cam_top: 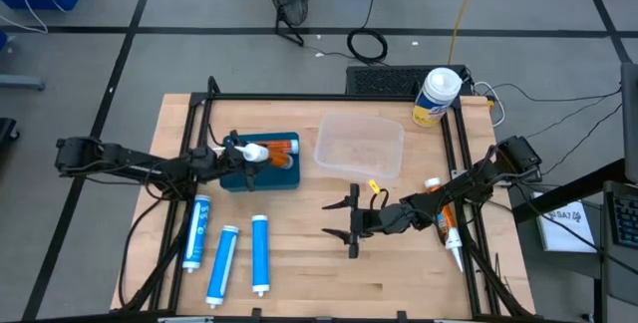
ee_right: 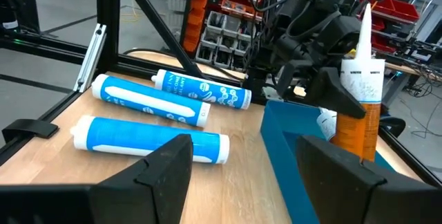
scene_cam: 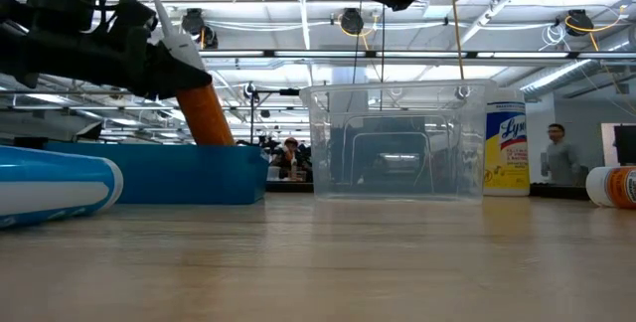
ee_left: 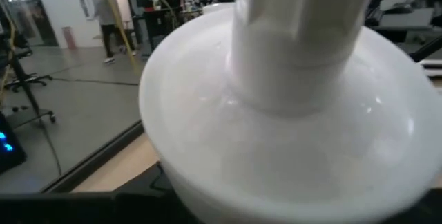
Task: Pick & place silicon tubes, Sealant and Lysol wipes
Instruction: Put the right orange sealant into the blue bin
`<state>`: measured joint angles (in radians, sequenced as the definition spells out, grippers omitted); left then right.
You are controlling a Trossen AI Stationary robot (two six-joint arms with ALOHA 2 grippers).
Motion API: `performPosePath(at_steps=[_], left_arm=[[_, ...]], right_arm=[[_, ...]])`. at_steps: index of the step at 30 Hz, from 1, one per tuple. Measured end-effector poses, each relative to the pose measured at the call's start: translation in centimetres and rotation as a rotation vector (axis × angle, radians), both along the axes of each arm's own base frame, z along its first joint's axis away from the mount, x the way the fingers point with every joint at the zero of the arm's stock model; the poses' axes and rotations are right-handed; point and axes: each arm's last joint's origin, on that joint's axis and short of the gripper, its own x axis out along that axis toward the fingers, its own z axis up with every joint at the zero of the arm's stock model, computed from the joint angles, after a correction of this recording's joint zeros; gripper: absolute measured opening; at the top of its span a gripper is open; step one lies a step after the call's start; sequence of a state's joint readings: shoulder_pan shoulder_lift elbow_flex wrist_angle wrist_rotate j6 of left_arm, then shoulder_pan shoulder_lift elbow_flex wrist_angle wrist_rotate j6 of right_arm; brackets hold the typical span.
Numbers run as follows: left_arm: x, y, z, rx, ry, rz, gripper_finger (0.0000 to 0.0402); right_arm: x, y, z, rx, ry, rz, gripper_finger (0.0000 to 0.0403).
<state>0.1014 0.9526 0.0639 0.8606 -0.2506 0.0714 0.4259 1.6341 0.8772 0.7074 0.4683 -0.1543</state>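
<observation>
My left gripper [cam_top: 237, 152] is shut on an orange sealant tube [cam_top: 279, 148] with a white nozzle [ee_right: 365, 27], over the blue bin [cam_top: 261, 176]. The tube also shows in the low view [scene_cam: 207, 113]. My right gripper [cam_top: 345, 219] is open and empty above bare table, right of three blue silicone tubes [cam_top: 260, 253] that lie flat at the near left. A second orange nozzle tube [cam_top: 446, 225] lies at the right, under my right arm. The yellow Lysol wipes canister [cam_top: 436, 97] stands upright at the far right. My left gripper pinches the orange tube's upper end [ee_right: 358, 92], just below its white nozzle, between its two fingers. The fingers come level from the table's left and lie across the tube. The tube stands tilted, nozzle up. Its lower end is behind the bin's wall [scene_cam: 169, 175], so whether it rests there is hidden.
A clear plastic container [cam_top: 359, 147] stands right of the blue bin, near the table's middle back. A black frame [cam_top: 329, 97] runs along the table's far and side edges. Bare wood lies between my right gripper and the near edge. People show in the room beyond the table.
</observation>
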Motion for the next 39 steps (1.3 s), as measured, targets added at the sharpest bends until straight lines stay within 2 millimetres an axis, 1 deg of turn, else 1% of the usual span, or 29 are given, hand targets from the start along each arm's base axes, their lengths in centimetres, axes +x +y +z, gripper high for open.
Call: performPosePath(at_steps=[4, 13, 19, 29, 30, 31, 34, 36, 38, 39], left_arm=[[0.2, 0.2, 0.0, -0.007, -0.017, -0.031, 0.0206], [0.7, 0.9, -0.8, -0.027, 0.0, -0.001, 0.0206], [1.0, 0.9, -0.9, -0.025, -0.018, -0.061, 0.0206], [1.0, 1.5, -1.1, -0.059, -0.02, 0.001, 0.0207], [1.0, 1.5, -1.1, -0.062, -0.02, 0.001, 0.0218], [1.0, 1.5, -1.1, -0.062, -0.017, 0.002, 0.0238], [1.0, 1.6, -1.2, -0.064, -0.006, 0.009, 0.031], [1.0, 1.6, -1.2, -0.068, -0.01, 0.009, 0.035], [1.0, 1.5, -1.2, -0.075, -0.012, 0.009, 0.038], [1.0, 1.5, -1.2, -0.075, -0.012, 0.008, 0.0388]], right_arm=[[0.0, 0.0, 0.0, 0.0, 0.0, 0.0, 0.0238], [0.0, 0.0, 0.0, 0.0, 0.0, 0.0, 0.0238], [0.0, 0.0, 0.0, 0.0, 0.0, 0.0, 0.0238], [0.0, 0.0, 0.0, 0.0, 0.0, 0.0, 0.0238], [0.0, 0.0, 0.0, 0.0, 0.001, 0.0, 0.0238], [0.0, 0.0, 0.0, 0.0, 0.0, 0.0, 0.0238], [0.0, 0.0, 0.0, 0.0, 0.001, 0.0, 0.0238], [0.0, 0.0, 0.0, 0.0, 0.001, 0.0, 0.0238], [0.0, 0.0, 0.0, 0.0, 0.001, 0.0, 0.0238], [0.0, 0.0, 0.0, 0.0, 0.001, 0.0, 0.0238]])
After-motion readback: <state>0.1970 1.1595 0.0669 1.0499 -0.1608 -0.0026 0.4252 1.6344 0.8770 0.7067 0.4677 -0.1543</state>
